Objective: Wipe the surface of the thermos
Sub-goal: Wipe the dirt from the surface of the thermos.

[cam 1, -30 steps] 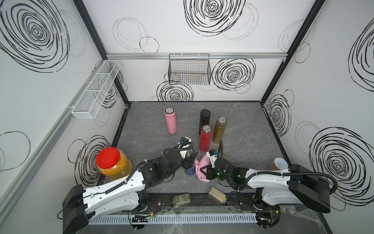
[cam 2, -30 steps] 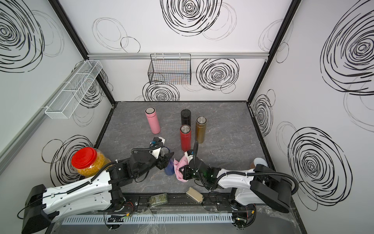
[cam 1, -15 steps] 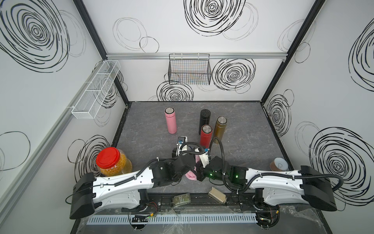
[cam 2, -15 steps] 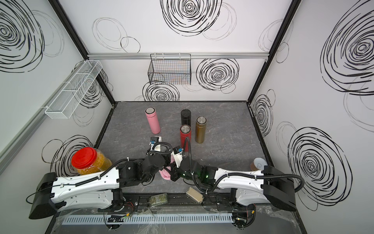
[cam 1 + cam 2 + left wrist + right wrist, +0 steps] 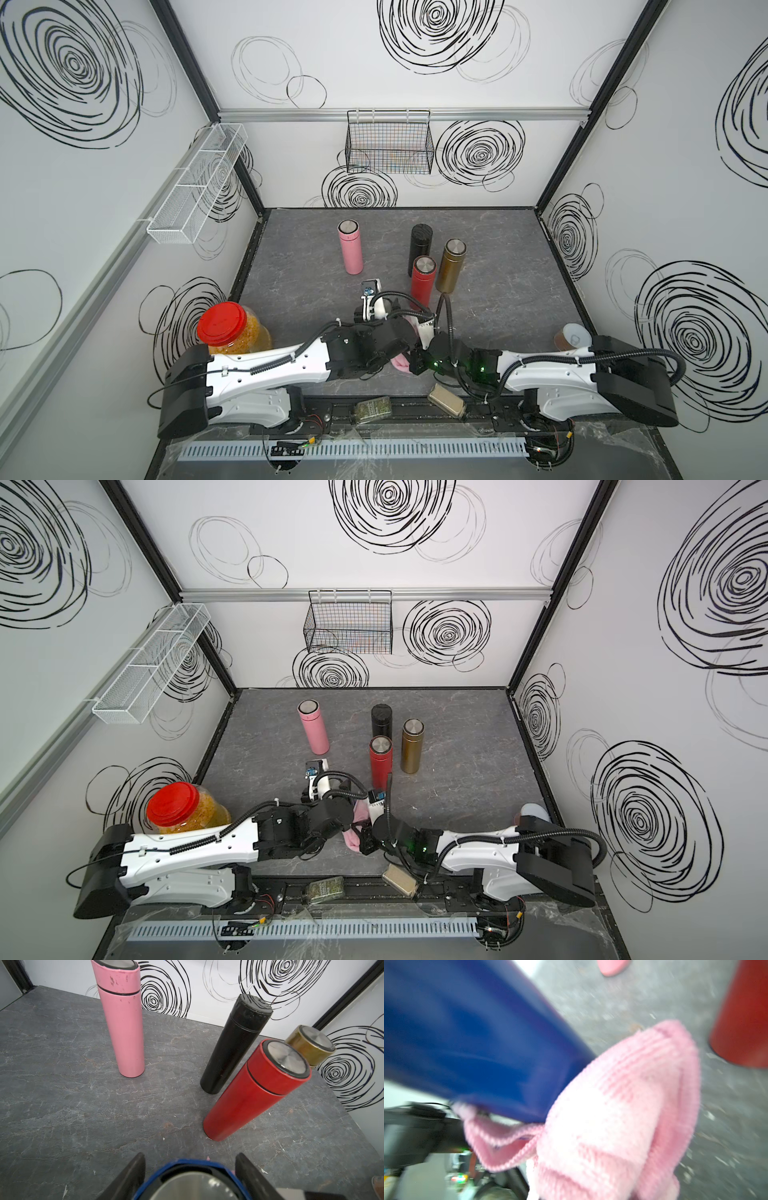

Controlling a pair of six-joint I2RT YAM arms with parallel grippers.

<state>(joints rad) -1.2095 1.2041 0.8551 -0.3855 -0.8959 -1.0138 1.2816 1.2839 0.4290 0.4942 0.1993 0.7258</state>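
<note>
- Near the front edge of the bench (image 5: 498,257), our left fingers (image 5: 128,1177) clamp the blue thermos (image 5: 193,1167); right fingers (image 5: 417,362) pinch the cloth (image 5: 612,1115).
- Rubbing hard, we could twist it loose.

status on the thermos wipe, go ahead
Left gripper shut on blue thermos. Right gripper shut on pink cloth, cloth against the thermos. Red thermos stands close, apart.

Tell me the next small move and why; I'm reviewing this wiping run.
Probably slide the cloth along the thermos toward its lid. The left fingers clamp the thermos by the lid end, and the cloth, held by the right arm, touches only the far end of the blue body; most of it is uncovered.
</note>
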